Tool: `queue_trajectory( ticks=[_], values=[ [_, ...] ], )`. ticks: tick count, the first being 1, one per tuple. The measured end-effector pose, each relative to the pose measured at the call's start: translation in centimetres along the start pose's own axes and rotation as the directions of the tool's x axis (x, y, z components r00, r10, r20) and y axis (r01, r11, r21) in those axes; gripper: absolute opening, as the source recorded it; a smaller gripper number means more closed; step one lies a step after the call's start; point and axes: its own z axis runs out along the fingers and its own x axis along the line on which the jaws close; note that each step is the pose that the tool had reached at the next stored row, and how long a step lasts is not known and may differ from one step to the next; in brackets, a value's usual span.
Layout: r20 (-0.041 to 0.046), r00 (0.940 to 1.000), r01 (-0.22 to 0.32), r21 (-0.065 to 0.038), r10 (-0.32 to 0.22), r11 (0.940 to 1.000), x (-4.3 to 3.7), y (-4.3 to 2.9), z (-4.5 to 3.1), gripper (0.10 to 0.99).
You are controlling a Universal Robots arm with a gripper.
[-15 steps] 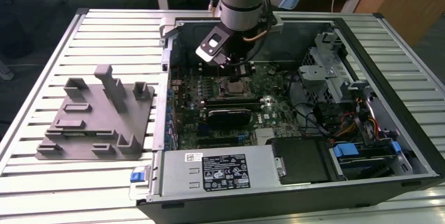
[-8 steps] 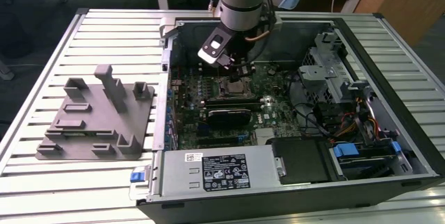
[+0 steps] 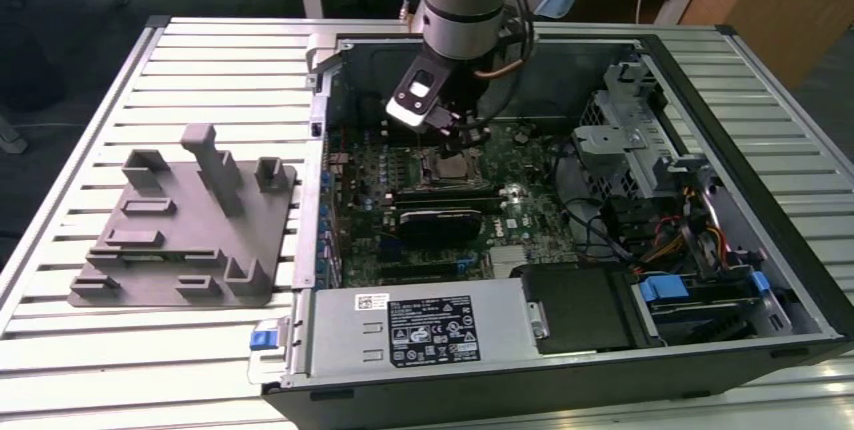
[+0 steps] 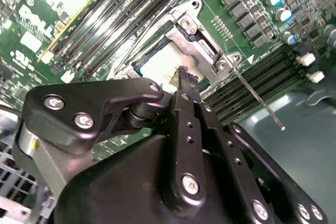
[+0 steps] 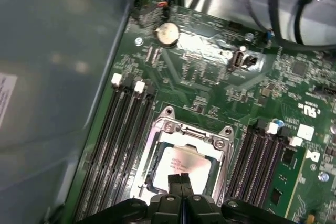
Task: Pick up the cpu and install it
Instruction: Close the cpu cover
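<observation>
Exterior view: the black two-finger gripper [image 3: 465, 134] is hanging inside the open black computer case [image 3: 534, 395], its own body blocking the tips. Second wrist view: the fingers are clenching together on nothing, poised over the small square silver-topped cpu [image 4: 155, 66], probably to nudge it down. First wrist view: the cpu is sitting flat in the silver metal socket frame [image 5: 167, 127]; whether the tips are touching it, I can't tell.

Black label [image 3: 430, 330] w/ white marks on PSU [image 3: 340, 350], white barcode tag [image 3: 371, 301] beside it; sticker [image 5: 5, 95] on case wall [image 5: 52, 51]; white logos [image 5: 313, 156] on mobo [image 5: 210, 51]. Fine print illegible.
</observation>
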Motion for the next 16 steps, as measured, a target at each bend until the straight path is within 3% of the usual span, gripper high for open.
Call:
queue_trajectory(
  ticks=[4, 8, 12, 16],
  values=[
    [-0.0022, 0.9974, 0.072, 0.002, -0.072, 0.9974, 0.0, 0.0, 0.01, 0.106],
    [-0.0047, 0.9896, 0.144, 0.004, -0.144, 0.9896, 0.0, 0.0, 0.02, 0.106],
    [-0.0073, 0.9766, 0.215, 0.006, -0.215, 0.9766, 0.0, 0.0, 0.04, 0.106],
    [-0.0099, 0.9581, 0.286, 0.008, -0.286, 0.9581, 0.0, 0.0, 0.06, 0.106]
  ],
)
